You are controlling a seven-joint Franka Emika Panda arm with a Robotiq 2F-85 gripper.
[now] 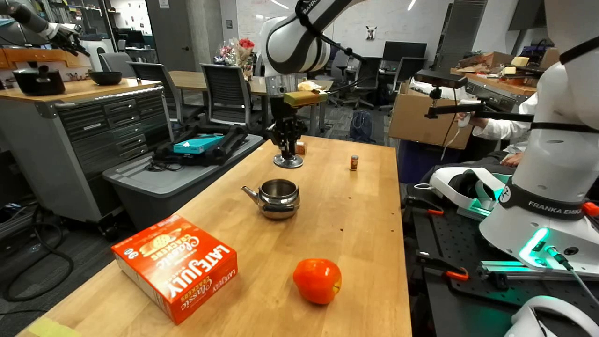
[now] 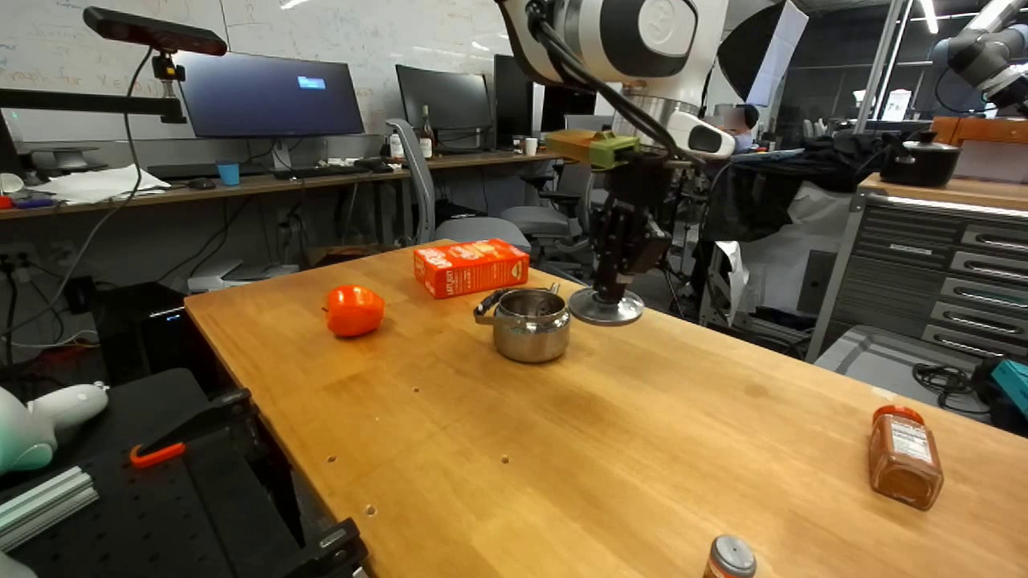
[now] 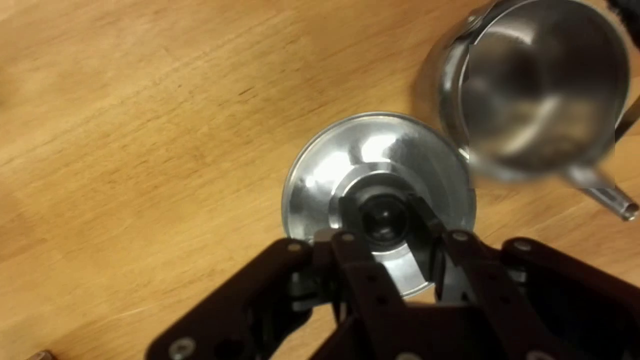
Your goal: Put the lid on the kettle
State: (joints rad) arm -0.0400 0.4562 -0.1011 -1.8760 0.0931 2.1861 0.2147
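Held above the table [image 2: 642, 449] near the kettle [image 2: 532, 337], its dark knob [image 3: 384, 218] pinched between the jaws, the shiny metal lid [image 1: 288, 163] should handle light, stiff and slick, so that knob looks the surest hold, the polished slope offering little purchase.

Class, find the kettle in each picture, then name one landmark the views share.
In an exterior view, the kettle: just left of and below centre.
In an exterior view, the kettle: just below centre.
In the wrist view, the kettle: upper right.
Shared landmark: the lid, held by the gripper.
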